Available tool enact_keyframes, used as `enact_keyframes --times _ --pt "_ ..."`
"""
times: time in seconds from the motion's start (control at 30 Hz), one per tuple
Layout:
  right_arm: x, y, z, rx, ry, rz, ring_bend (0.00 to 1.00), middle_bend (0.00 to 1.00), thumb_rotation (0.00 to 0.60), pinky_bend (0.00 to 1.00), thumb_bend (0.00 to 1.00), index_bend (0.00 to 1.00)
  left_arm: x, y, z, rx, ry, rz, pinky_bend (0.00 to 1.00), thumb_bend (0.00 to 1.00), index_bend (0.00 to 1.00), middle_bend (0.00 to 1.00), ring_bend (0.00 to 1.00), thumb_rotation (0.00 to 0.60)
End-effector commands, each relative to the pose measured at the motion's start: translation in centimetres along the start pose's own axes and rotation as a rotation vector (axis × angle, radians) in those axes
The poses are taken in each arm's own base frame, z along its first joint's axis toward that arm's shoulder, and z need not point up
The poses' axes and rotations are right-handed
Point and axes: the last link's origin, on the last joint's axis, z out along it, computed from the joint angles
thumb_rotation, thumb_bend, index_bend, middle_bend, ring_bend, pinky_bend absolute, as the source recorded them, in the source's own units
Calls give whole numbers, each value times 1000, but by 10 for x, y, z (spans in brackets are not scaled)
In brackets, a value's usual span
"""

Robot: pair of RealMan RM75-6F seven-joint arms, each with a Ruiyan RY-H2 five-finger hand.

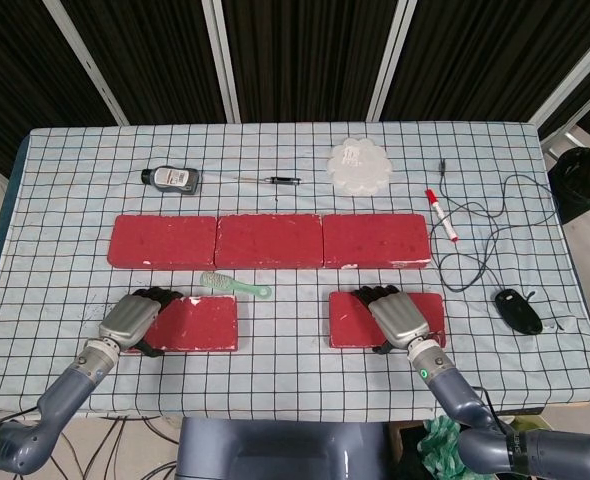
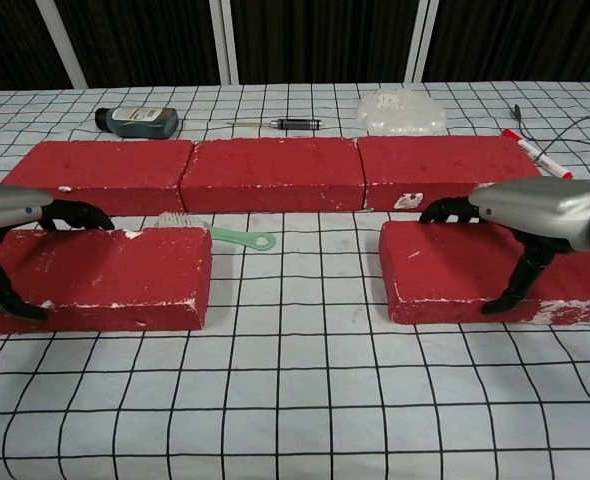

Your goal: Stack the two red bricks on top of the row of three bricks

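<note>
Three red bricks form a row (image 1: pixel 270 241) (image 2: pixel 272 173) across the middle of the checked table. In front of it lie two loose red bricks. My left hand (image 1: pixel 130 320) (image 2: pixel 5 205) grips the left red brick (image 1: pixel 200 325) (image 2: pixel 115 270) at its left end, fingers over the far edge and thumb on the near face. My right hand (image 1: pixel 400 318) (image 2: pixel 545 210) grips the right red brick (image 1: pixel 350 320) (image 2: pixel 445 265) the same way, over its right half. Both bricks lie flat, at or close to the cloth.
A green brush (image 1: pixel 235 287) (image 2: pixel 230 235) lies between the left brick and the row. Behind the row are a dark bottle (image 1: pixel 172 179), a screwdriver (image 1: pixel 275 181) and a white scalloped dish (image 1: pixel 360 166). A red marker (image 1: pixel 441 216), a cable and a black mouse (image 1: pixel 517 310) lie at the right.
</note>
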Motion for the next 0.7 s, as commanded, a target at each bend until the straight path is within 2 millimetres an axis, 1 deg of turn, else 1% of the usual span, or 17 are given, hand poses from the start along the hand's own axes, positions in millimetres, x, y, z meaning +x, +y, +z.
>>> enact_keyframes --times 0.03,0.13,0.17,0.3,0.37,0.4,0.43,0.57,0.7 --pt "3 0 -1 1 8 8 228 218 600 227 168 145 2 0 -1 -1 7 -3 226 180 168 202 115 600" --pt "12 1 -3 2 35 13 229 218 600 227 167 145 9 -2 -3 6 34 -8 224 180 168 203 114 600" --pt "19 2 -4 -1 56 15 229 218 600 227 167 145 13 -3 -4 10 47 -10 224 180 168 203 114 600" --pt "47 14 -8 -28 112 17 229 217 600 227 166 142 39 -5 -8 18 115 -10 220 180 168 202 115 600" --pt "61 21 -11 -37 124 4 229 217 600 227 164 140 58 -7 -9 19 156 5 213 180 168 202 115 600" --pt "65 22 -11 -38 128 -3 229 217 600 227 163 140 61 -7 -9 20 161 9 209 180 168 202 115 600" --pt "71 25 -13 -39 131 -17 228 218 600 227 162 140 70 -8 -7 21 178 23 206 180 168 202 115 600" --pt "95 32 -13 -44 143 -53 229 217 600 227 161 140 98 -11 8 29 192 75 201 180 169 200 110 600" --pt "118 35 0 -36 148 -64 229 217 600 227 161 141 123 -11 31 28 178 82 191 180 169 195 94 600"
